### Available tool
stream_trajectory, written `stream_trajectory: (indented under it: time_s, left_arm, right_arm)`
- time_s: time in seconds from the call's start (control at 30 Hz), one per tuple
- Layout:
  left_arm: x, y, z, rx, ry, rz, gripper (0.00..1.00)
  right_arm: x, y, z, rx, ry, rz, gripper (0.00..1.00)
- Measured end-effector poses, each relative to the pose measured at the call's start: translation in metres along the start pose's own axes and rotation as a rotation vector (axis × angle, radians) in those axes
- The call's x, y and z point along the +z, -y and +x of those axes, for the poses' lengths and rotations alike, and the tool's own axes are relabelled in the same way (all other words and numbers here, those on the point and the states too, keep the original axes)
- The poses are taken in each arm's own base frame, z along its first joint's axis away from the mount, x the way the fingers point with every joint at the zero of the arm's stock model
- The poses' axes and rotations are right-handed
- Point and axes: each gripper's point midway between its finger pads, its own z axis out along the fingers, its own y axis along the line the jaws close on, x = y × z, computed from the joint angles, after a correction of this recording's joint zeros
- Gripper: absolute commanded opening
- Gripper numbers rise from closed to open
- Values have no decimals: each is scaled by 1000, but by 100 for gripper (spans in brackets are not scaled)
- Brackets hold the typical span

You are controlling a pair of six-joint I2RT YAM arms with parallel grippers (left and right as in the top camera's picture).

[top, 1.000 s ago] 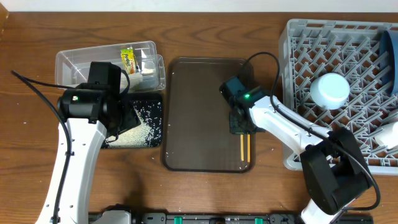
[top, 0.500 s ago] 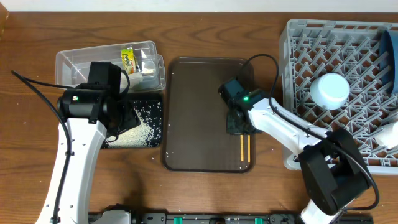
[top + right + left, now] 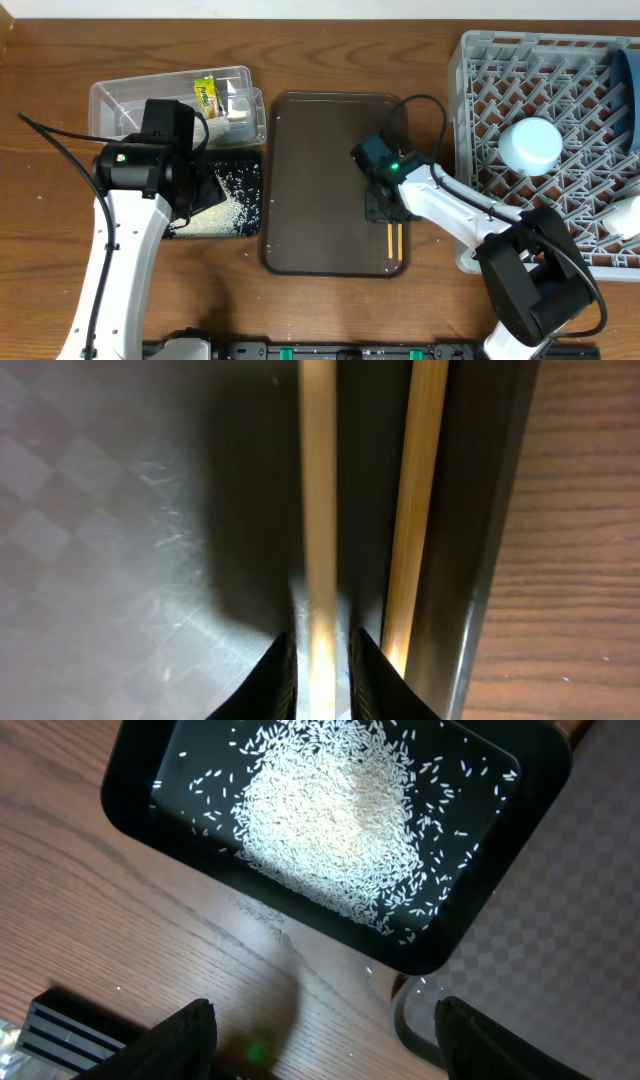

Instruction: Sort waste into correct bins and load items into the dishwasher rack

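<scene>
Two wooden chopsticks (image 3: 392, 240) lie side by side along the right rim of the dark brown serving tray (image 3: 320, 150). My right gripper (image 3: 385, 205) is down on them. In the right wrist view its fingers (image 3: 318, 665) are slightly open on either side of the left chopstick (image 3: 318, 480), and the other chopstick (image 3: 418, 510) lies just right of it. My left gripper (image 3: 325, 1045) is open and empty above the black tray (image 3: 150, 810) of rice grains (image 3: 330, 820). The clear tub (image 3: 130, 100) holds the yellow-green wrapper (image 3: 205, 95) and white tissue (image 3: 240, 108).
The grey dishwasher rack (image 3: 470, 120) stands at the right with a white cup (image 3: 530, 145) upside down, a dark-blue bowl (image 3: 627, 80) at its far right edge and a pale item (image 3: 625, 215) at its lower right. The black tray (image 3: 250, 225) lies under my left arm.
My right gripper has slid slightly toward the table's front along the chopsticks. The left arm has not moved.
</scene>
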Motion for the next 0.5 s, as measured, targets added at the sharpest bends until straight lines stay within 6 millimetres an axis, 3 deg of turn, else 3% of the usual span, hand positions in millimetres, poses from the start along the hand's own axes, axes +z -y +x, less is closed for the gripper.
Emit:
stream_trajectory:
  time_s: [0.17, 0.3, 0.5]
  left_arm:
    - [0, 0, 0, 0, 0, 0, 73]
    - [0, 0, 0, 0, 0, 0, 73]
    - [0, 0, 0, 0, 0, 0, 73]
  right_arm:
    - [3, -1, 0, 9, 21, -19, 17]
    - [4, -1, -1, 11, 41, -28, 2]
    - [3, -1, -3, 16, 51, -32, 1]
